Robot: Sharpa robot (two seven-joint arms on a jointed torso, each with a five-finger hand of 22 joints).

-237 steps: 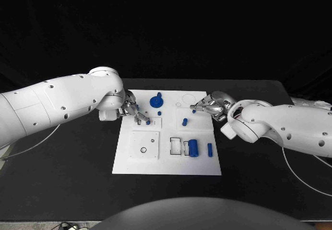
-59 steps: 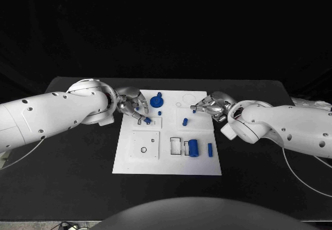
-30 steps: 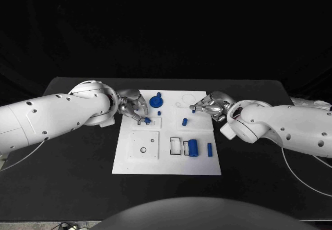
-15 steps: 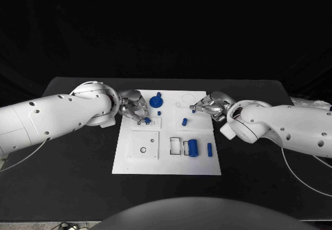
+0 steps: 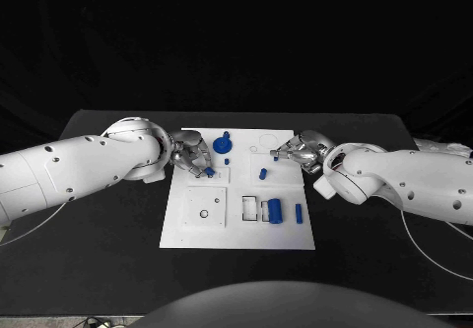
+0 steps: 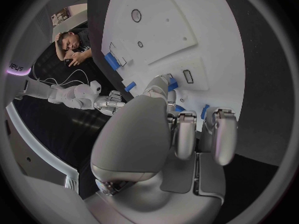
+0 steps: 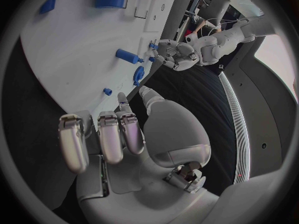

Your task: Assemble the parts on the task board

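Note:
The white task board [image 5: 236,232] lies in the middle of the black table. My left hand [image 5: 187,158] is over the board's far left corner and pinches a small blue part [image 5: 209,170] just above a small square plate [image 5: 219,176]. In the left wrist view the small blue part [image 6: 172,85] sits between the thumb and a finger of the left hand [image 6: 162,129]. My right hand [image 5: 299,150] rests at the board's far right edge and holds nothing; its fingers [image 7: 112,134] lie side by side over the board [image 7: 69,50].
A blue gear [image 5: 223,145] stands at the far middle of the board, with a short blue peg [image 5: 227,161] just in front of it. A blue piece [image 5: 263,173], a blue cylinder [image 5: 276,210] and a blue bar [image 5: 298,213] lie to the right. A holed plate [image 5: 207,205] lies front left.
My left arm has swung its elbow toward the front while the hand stayed over the small square plate with the blue part. The right hand has not moved.

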